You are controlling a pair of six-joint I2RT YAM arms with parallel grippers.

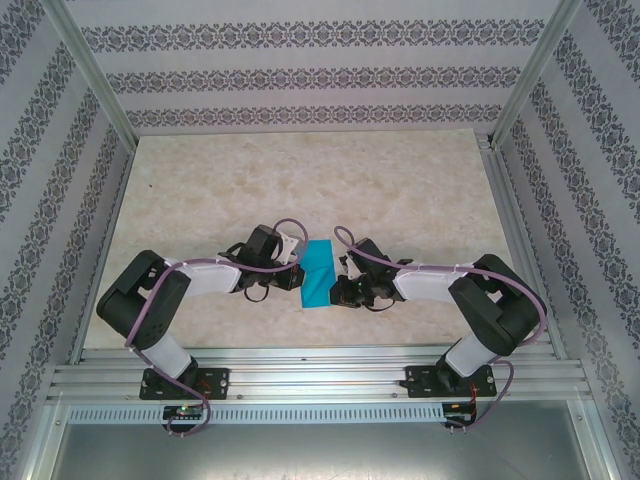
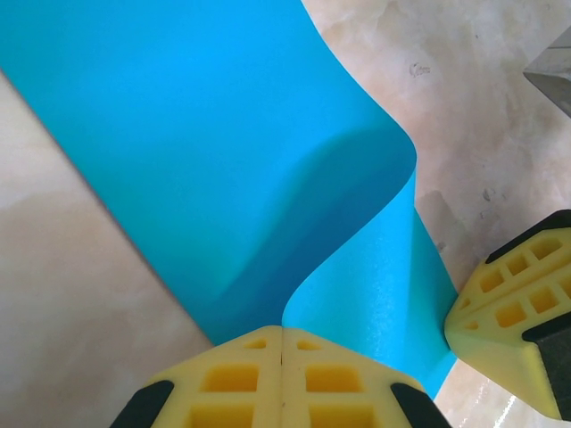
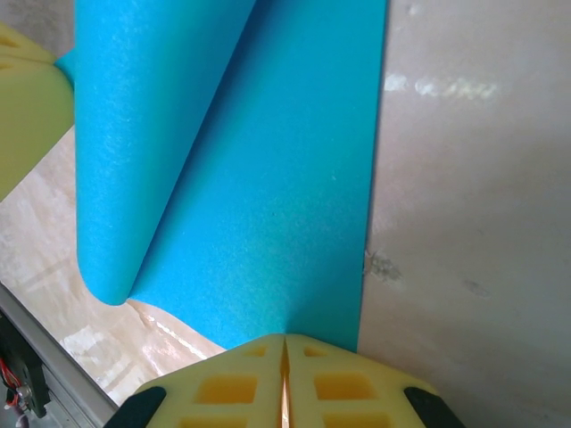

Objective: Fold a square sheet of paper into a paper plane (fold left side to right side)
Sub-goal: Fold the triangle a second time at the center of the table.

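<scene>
**Folding the square sheet of paper (image 1: 320,272) left over right: both edges pinched, bend not yet creased**

The sheet is held between the two arms, above the marbled table (image 1: 250,180), and is doubled over into a loose strip. In the top view its long axis runs away from the arm bases, with the far end leaning slightly right.

The left gripper (image 2: 282,343) is seen with its yellow pads pressed together. The paper's edge is taken in at their tips, so the sheet is judged to be pinched there. Straight ahead of those tips the paper rises and curls over in a soft, rounded bend. No sharp crease is visible.

The right gripper (image 3: 285,348) is likewise closed. The flatter layer of the sheet runs straight out from its fingertips, and the rolled bend lies ahead and to its left. One of its pads is seen just beside the sheet, to the right of the left gripper's own tips.

The coming move is judged to turn on this relation. The edge carried by the left gripper lies just left of the right gripper's pinch, so it has to be brought across, at right angles to the strip's long axis. Neither arm is nearer, since both are touching the paper. A skewed fold could result if the two edges are not kept parallel.
</scene>
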